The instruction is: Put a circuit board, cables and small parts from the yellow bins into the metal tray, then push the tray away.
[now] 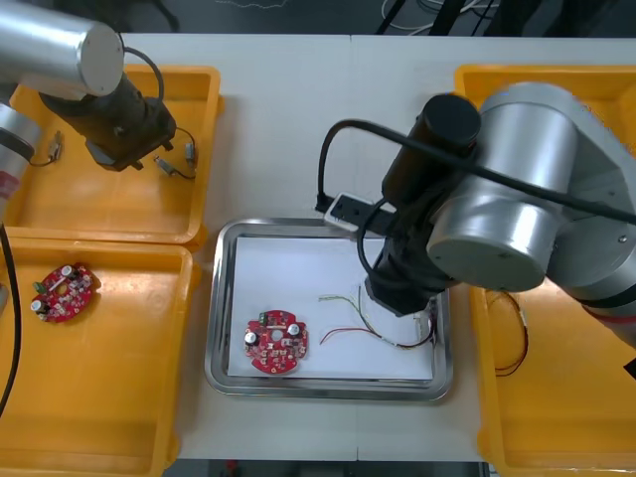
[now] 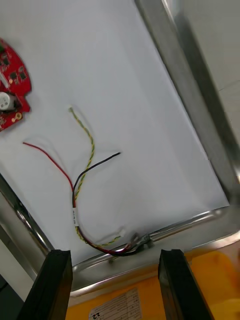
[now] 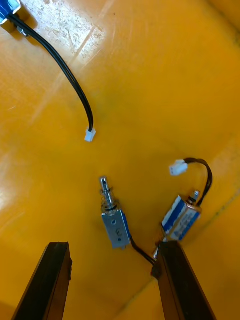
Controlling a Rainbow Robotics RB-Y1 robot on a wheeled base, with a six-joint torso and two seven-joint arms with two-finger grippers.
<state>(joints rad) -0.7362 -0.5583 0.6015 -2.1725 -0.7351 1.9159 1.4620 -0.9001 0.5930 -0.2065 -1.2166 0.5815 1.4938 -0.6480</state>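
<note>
Hovering left end effector [image 3: 114,250], fingers apart, over small metal part [image 3: 114,225] in yellow bin [image 3: 150,75]: centre on body, descend straight, miss neighbouring part [image 3: 181,218]. Right end effector [image 2: 114,260] apart above cable [image 2: 90,145] in metal tray [image 2: 200,100].

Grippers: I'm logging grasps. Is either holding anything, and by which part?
Nothing is held: right gripper open above the cable in the tray; left gripper open over small metal parts.

I see a red board [image 1: 277,344] on the white inside of the silver-rimmed tray [image 1: 215,318], a red, black and yellow-twisted cable [image 2: 74,195], yellow bins [image 1: 89,204], and silvery parts [image 3: 115,225], perhaps partly blue.
</note>
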